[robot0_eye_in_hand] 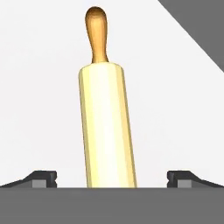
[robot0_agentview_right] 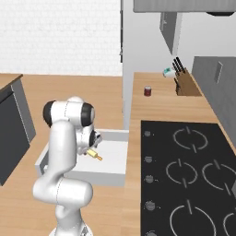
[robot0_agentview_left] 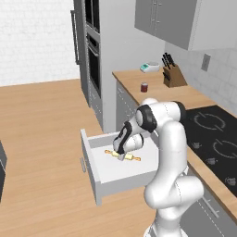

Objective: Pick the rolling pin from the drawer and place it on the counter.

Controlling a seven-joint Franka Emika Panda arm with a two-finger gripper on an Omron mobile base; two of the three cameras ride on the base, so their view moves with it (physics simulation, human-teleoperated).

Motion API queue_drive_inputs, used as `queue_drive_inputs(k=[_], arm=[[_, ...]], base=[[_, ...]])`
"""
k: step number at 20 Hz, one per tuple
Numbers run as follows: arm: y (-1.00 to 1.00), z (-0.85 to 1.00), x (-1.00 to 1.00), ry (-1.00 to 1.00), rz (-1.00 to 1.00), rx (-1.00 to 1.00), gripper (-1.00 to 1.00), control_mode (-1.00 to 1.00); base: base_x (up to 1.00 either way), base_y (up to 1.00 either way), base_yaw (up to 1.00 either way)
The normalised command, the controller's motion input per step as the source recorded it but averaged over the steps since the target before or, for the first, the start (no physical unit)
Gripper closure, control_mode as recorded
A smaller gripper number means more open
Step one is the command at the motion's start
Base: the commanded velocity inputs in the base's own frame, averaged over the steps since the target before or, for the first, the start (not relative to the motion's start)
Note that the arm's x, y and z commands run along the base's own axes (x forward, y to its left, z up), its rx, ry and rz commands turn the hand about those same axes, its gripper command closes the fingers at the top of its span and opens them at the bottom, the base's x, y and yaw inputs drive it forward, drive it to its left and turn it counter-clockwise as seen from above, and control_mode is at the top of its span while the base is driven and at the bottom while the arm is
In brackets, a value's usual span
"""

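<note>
Down in the middle of the left base view, the claw hangs over the rolling pin, which lies flat on the floor of the pulled-out drawer. Seen from the hand, the rolling pin runs up the centre of the frame, one orange-brown knob at the top, while the two fingertips stand wide apart at lower left and lower right, clear of the wood: open, gripping nothing. Across the upper right, the worktop carries a knife block and a small red jar.
</note>
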Motion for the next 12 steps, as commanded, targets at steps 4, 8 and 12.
queue_drive_inputs(k=[4, 8, 12], arm=[[0.01, -0.59, 0.04, 0.07, 0.0, -0.03, -1.0, -1.0], [0.0, -0.28, 0.01, 0.09, 0.0, -0.01, -1.0, -1.0], [0.0, -0.01, 0.0, 0.08, 0.0, 0.0, 1.0, -1.0]], base=[[0.0, 0.0, 0.0], [0.0, 0.0, 0.0], [0.0, 0.0, 0.0]])
